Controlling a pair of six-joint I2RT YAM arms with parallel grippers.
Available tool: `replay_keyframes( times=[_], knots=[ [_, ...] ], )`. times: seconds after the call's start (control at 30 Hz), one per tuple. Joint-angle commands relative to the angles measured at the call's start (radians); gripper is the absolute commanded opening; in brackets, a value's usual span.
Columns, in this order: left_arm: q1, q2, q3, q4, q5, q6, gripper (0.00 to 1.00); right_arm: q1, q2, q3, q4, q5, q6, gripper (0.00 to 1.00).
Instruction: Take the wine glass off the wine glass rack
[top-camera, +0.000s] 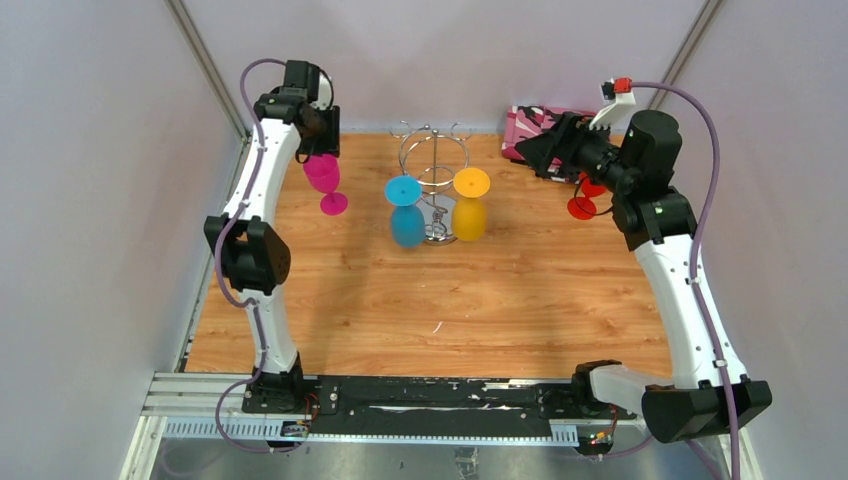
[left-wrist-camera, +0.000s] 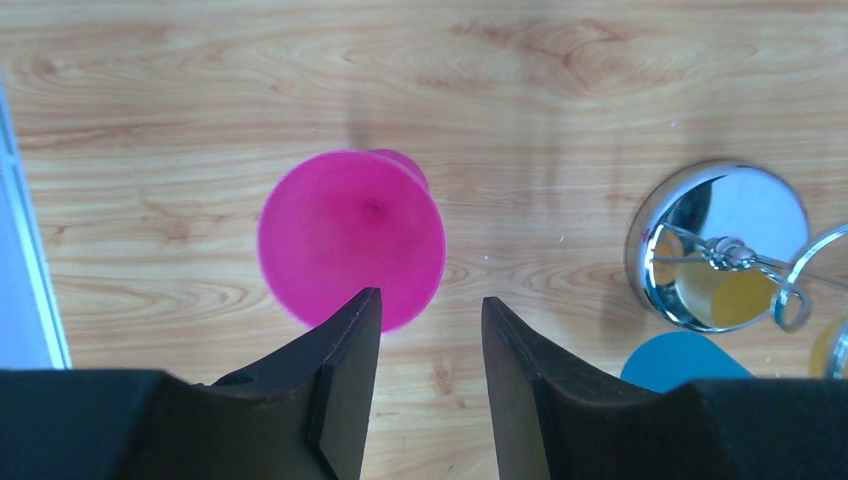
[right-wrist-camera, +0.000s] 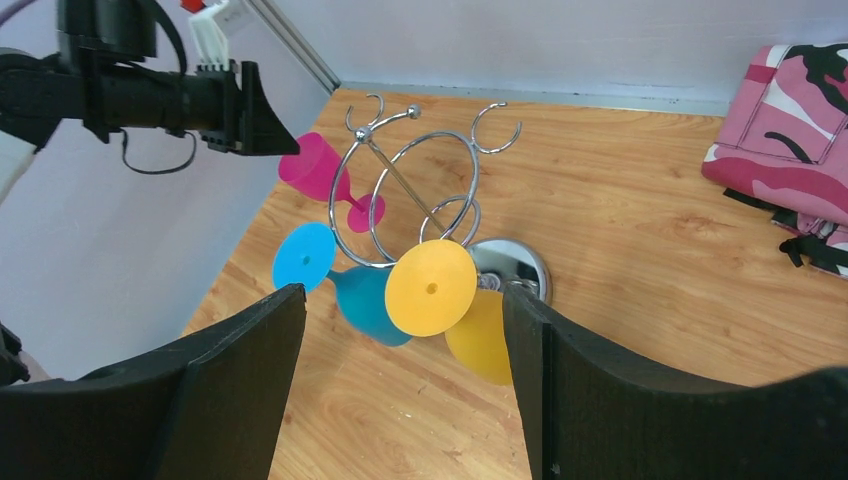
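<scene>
Releasing: pink wine glass stands near the table's far left corner, left gripper's fingers parted above.
The empty, spread right gripper faces the wine glass rack, far edge.

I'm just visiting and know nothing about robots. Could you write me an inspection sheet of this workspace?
Surface: wooden table.
Job's things: wine glass rack stands mid-table; blue glass and yellow glass hang upside down from it; pink glass stands on the table to its left; red glass on the right, partly hidden by the right arm.
Clutter: pink camouflage cloth at the far right corner.
Grippers: left gripper open above the pink glass; right gripper open, holding nothing.
Cables: purple cable along each arm.
Surroundings: pale walls.
</scene>
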Motion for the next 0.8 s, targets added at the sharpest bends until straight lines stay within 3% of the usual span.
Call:
replay_keyframes(
  times=[0.0, 0.27, 0.43, 0.53, 0.63, 0.7, 0.77],
  knots=[
    [0.004, -0.091, 0.036, -0.02, -0.026, -0.001, 0.47, -0.013, 0.001, -0.015, 0.03, -0.025, 0.014, 0.77],
    [-0.009, -0.235, 0.033, -0.014, 0.024, -0.017, 0.46, -0.013, 0.008, -0.04, 0.042, -0.027, 0.024, 0.77],
    [-0.089, -0.385, -0.024, 0.074, 0.058, -0.016, 0.48, -0.014, 0.001, -0.105, 0.093, -0.052, 0.061, 0.76],
    [-0.113, -0.56, -0.238, 0.343, 0.271, -0.048, 0.49, -0.013, -0.023, -0.163, 0.146, -0.071, 0.089, 0.76],
    [-0.113, -0.806, -0.601, 0.843, 0.515, -0.201, 0.53, -0.014, -0.042, -0.197, 0.169, -0.076, 0.108, 0.76],
    [-0.114, -0.895, -0.781, 1.084, 0.609, -0.32, 0.53, -0.015, -0.045, -0.218, 0.193, -0.106, 0.135, 0.77],
    [-0.115, -0.956, -0.868, 1.205, 0.641, -0.369, 0.53, -0.016, -0.045, -0.25, 0.236, -0.144, 0.176, 0.77]
  ],
)
